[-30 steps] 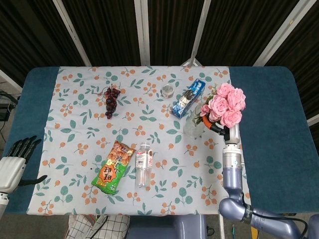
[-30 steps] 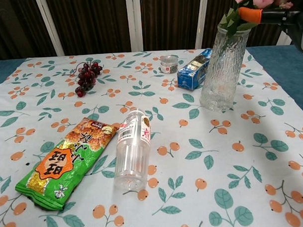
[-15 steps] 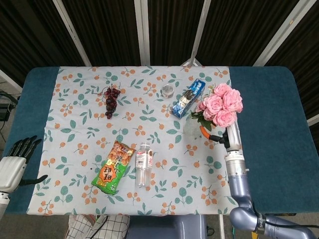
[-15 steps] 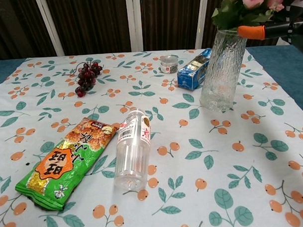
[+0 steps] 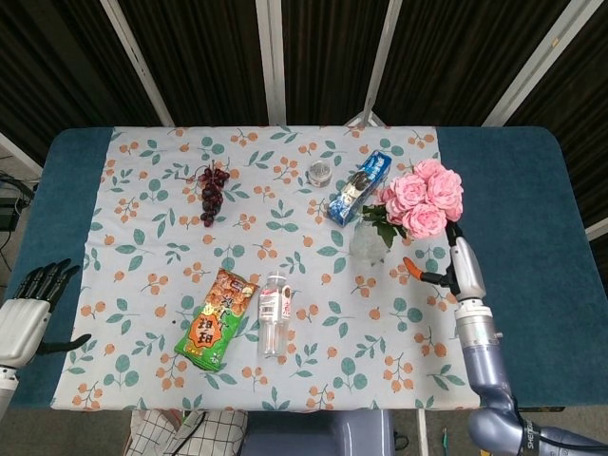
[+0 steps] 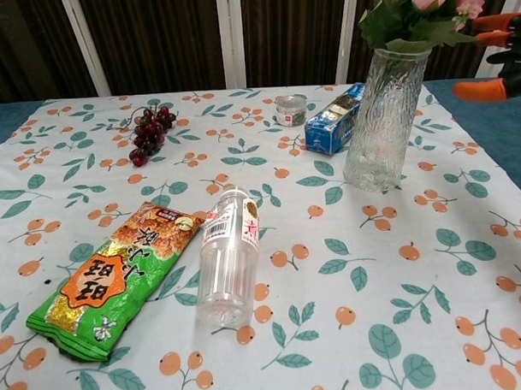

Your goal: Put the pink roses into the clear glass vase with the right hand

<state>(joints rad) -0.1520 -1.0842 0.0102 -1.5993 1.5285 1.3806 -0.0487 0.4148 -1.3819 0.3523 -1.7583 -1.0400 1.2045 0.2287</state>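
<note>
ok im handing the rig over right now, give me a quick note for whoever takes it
Right hand: open, beside the clear glass vase on its right, touching neither vase nor flowers; orange fingertips spread apart.
Left hand: open, idle at the near left table edge.
Pink roses: standing in the vase, blooms and leaves above the rim. The vase is upright near the blue box.
Done: roses are in the vase and released.
Left: nothing on the roses; probably just move the right hand clear without bumping the vase.
</note>
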